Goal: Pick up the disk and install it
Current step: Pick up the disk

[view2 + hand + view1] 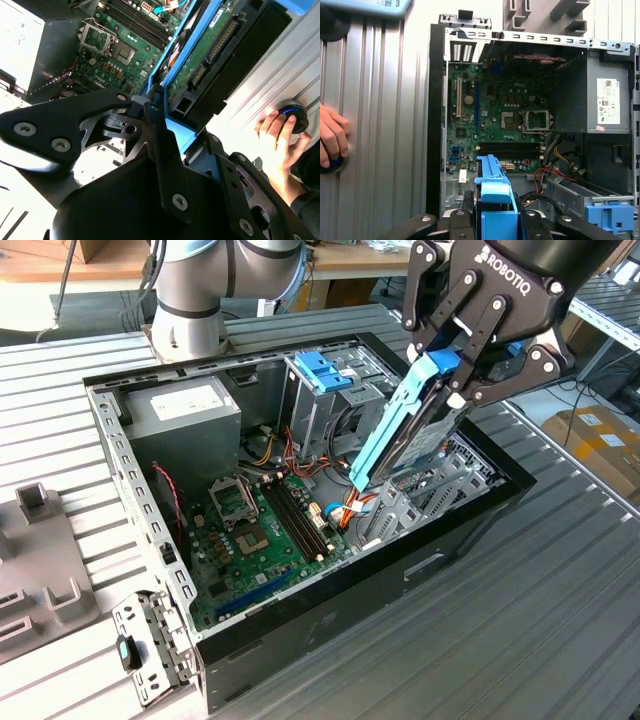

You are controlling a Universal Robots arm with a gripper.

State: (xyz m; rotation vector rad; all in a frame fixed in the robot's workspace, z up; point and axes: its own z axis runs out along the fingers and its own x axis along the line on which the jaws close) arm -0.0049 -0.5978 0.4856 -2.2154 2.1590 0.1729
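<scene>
The disk (412, 430), a flat metal drive with blue plastic side rails, hangs steeply tilted over the open computer case (300, 620), at the exterior view's right. My gripper (455, 372) is shut on the disk's upper end. The lower end of the disk points down into the case, beside the tall metal cage with the blue top (325, 375). In the second wrist view the disk's green circuit board (207, 52) faces the camera, with a black finger (162, 135) against its blue rail. In the first wrist view the blue rail (492, 192) sticks out between the fingers.
A green motherboard (255, 530) lies on the case floor, with a grey power supply box (185, 410) at the back. A grey fixture (40, 560) lies on the slatted table at the exterior view's left. A person's hand (277, 142) rests on a round knob (295, 111) beside the case.
</scene>
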